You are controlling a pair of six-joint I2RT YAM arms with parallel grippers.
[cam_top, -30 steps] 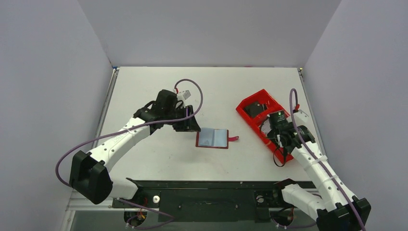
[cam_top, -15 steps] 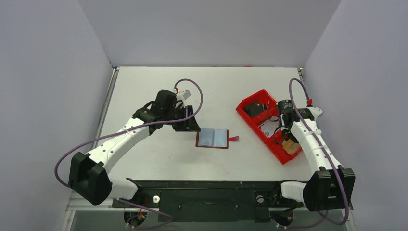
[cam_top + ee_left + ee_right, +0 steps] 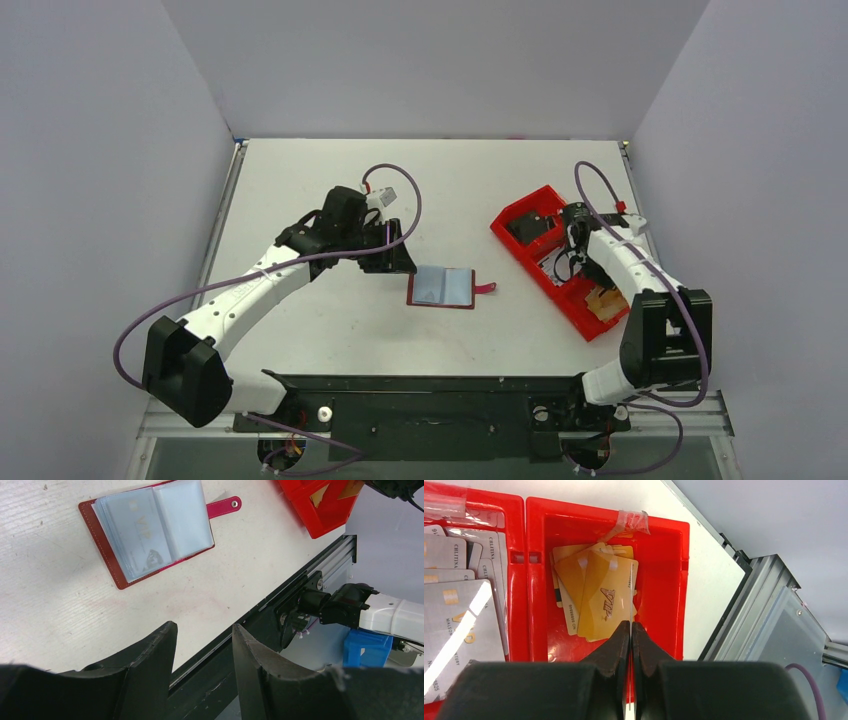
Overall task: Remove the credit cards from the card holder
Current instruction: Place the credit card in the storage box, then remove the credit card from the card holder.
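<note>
On the table [image 3: 320, 180], near its middle, your card holder [image 3: 441, 288] lies open and flat with its clear sleeves [image 3: 182, 515] facing up. Its pink strap [image 3: 222, 507] points toward the right arm's side. A pale card [image 3: 137, 527] printed "VIP" sits inside one sleeve. Your left gripper [image 3: 203, 626] hangs just beside the holder's left end. Its fingers are spread apart with nothing between them, and in the wrist view they are not touching the holder. Over on the right, your right gripper [image 3: 630, 626] is above the red tray [image 3: 599, 504]. Its fingers are pressed together on a thin card [image 3: 631, 587] that you see edge-on as a pale line, so you cannot tell its colour. Directly below it, a loose pile of gold cards [image 3: 596, 600] lies in the tray's end compartment. The compartment next to it holds grey cards [image 3: 454, 595], overlapping one another.
</note>
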